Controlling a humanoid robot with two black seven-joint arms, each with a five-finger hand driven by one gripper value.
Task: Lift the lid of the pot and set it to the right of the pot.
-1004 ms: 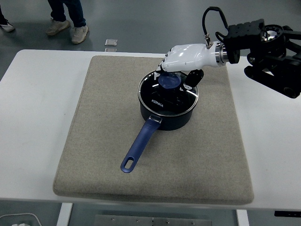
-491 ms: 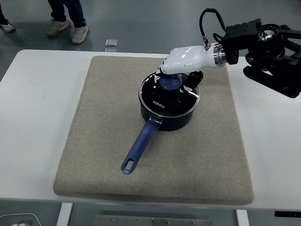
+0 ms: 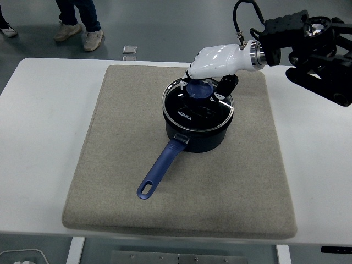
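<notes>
Gripping the blue knob [image 3: 198, 89] of the pot lid [image 3: 198, 106] from above, in the head view: right hand [image 3: 216, 61] white-shelled, curled down over the knob, fingers wrapped round it and so holding the lid, wrist running back and up to the right edge. Held that way, by judgement, because the knob is the only purchase on a flat glass lid. Lid directly under the palm, seemingly tipped, its far edge raised towards the hand and its near edge low on the rim of the dark blue pot [image 3: 196, 134]; hard to tell whether quite free of the rim. Pot just below the hand on the grey mat [image 3: 110, 165], long handle [image 3: 160, 168] trailing away from the hand towards the near left. To the right of the hand and below the wrist, bare mat beside the pot: likely room for setting the lid down. Left arm nowhere visible. Beyond the hand, past the table's far edge, a person's shoes [image 3: 77, 34] on the floor.
</notes>
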